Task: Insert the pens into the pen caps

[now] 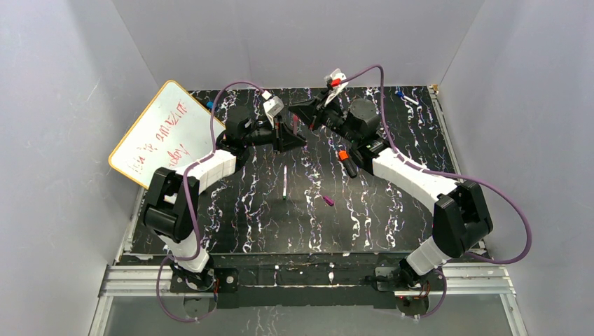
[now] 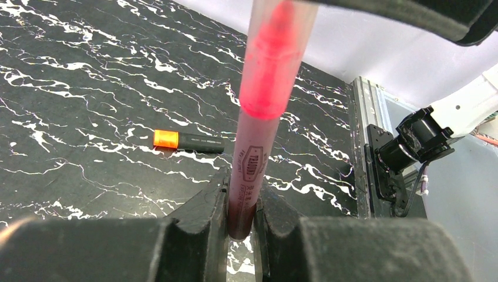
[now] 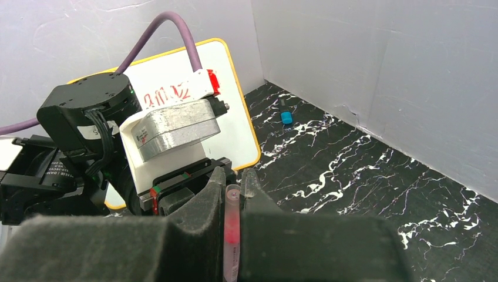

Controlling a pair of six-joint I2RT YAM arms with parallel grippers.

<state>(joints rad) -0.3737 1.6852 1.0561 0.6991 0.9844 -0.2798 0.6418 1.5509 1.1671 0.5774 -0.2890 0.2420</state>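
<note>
Nearest the bases, a magenta cap (image 1: 328, 200) lay near the whitish pen (image 1: 284, 183), whose long axis ran near-to-far, green tip nearward. Farther on, the black pen (image 1: 346, 163) lay with its orange end away. Beyond, above the table (image 1: 245, 224), the left gripper (image 2: 241, 191) clamped the pink pen (image 2: 249, 170), which pointed toward the right gripper (image 3: 233, 182). That gripper pinched the translucent cap (image 2: 271, 59) over the pen's end.

The pink pen (image 2: 253, 170) is smooth, glossy plastic, translucent toward its upper end, pinched by the left gripper's (image 2: 242, 205) matt, grainy black fingers (image 2: 199, 229) over a faintly shiny, black, white-veined marble-look table (image 2: 88, 88), while the whiteboard (image 3: 238, 123) looks glossy and the walls (image 3: 382, 70) matt.
</note>
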